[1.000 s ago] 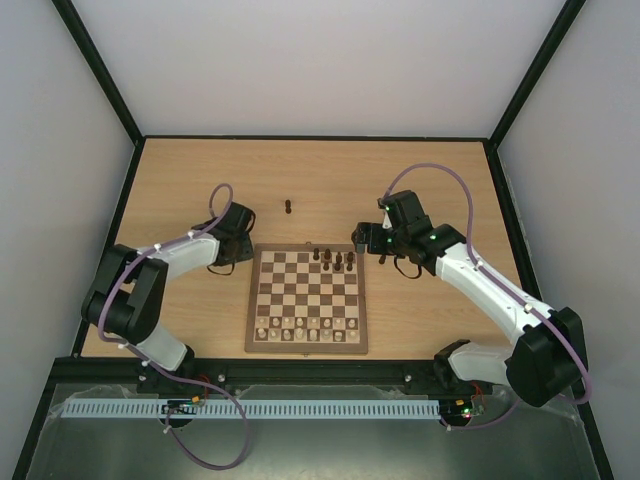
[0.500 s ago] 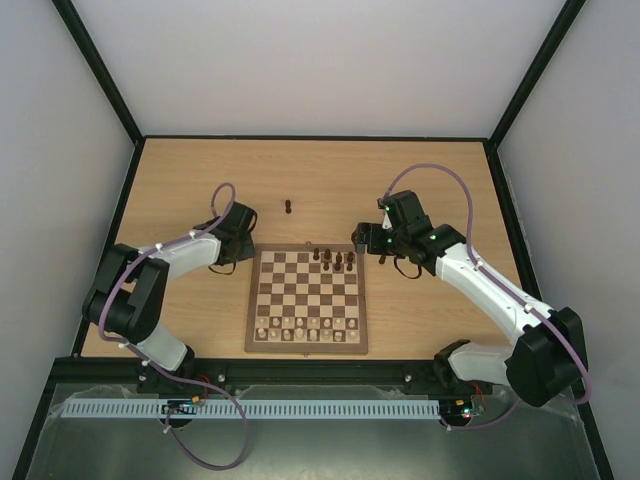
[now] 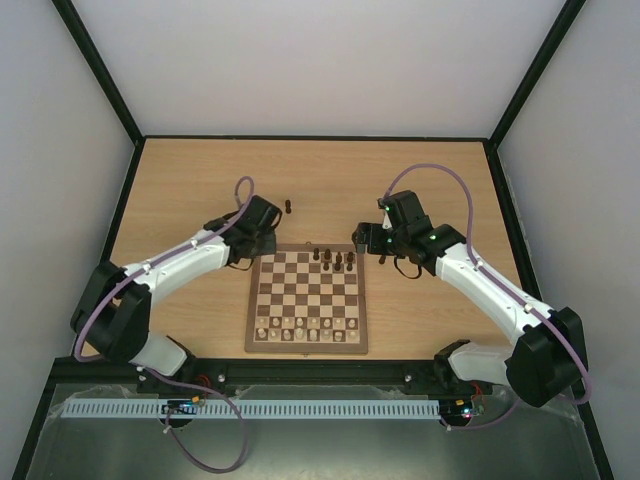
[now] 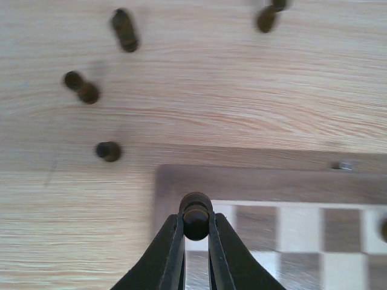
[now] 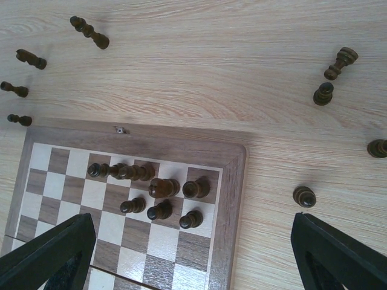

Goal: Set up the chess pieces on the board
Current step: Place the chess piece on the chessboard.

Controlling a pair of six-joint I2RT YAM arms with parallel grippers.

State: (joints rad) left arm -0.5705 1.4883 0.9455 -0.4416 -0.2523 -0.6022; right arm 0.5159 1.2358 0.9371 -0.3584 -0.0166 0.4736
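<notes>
Left gripper (image 4: 195, 225) clenched on one dark piece (image 4: 196, 209), which sits upright between the fingertips with its round head seen from above. Directly below it is a corner of the board (image 4: 260, 184): brown border and the first cream square. Can't tell if the piece touches the board. Ahead of this gripper the bare desk (image 4: 211, 90) carries loose pieces: one just ahead-left (image 4: 109, 151), one farther left (image 4: 81, 87), one lying far ahead-left (image 4: 124, 29), one far ahead-right at the frame edge (image 4: 266, 18).

Right gripper (image 5: 190, 241) released, jaws wide apart, hovering over the board's other far corner. Between and just ahead of its jaws is a cluster (image 5: 160, 187) of about eight dark pieces on the far two or three rows, close together, some leaning or touching. Off the board to this gripper's right, four dark ones are on the desk: one just beside the border (image 5: 304, 196), one at the frame edge (image 5: 378, 147), two farther ahead (image 5: 323, 93), of which one is tipped (image 5: 341, 62). Far ahead-left, four more lie on the desk, e.g. (image 5: 89, 31), (image 5: 30, 58).

In the top view, pale pieces (image 3: 305, 330) fill the board's near rows, well behind both grippers. A lone dark one (image 3: 288, 207) stands on the desk just ahead-right of the left gripper.
</notes>
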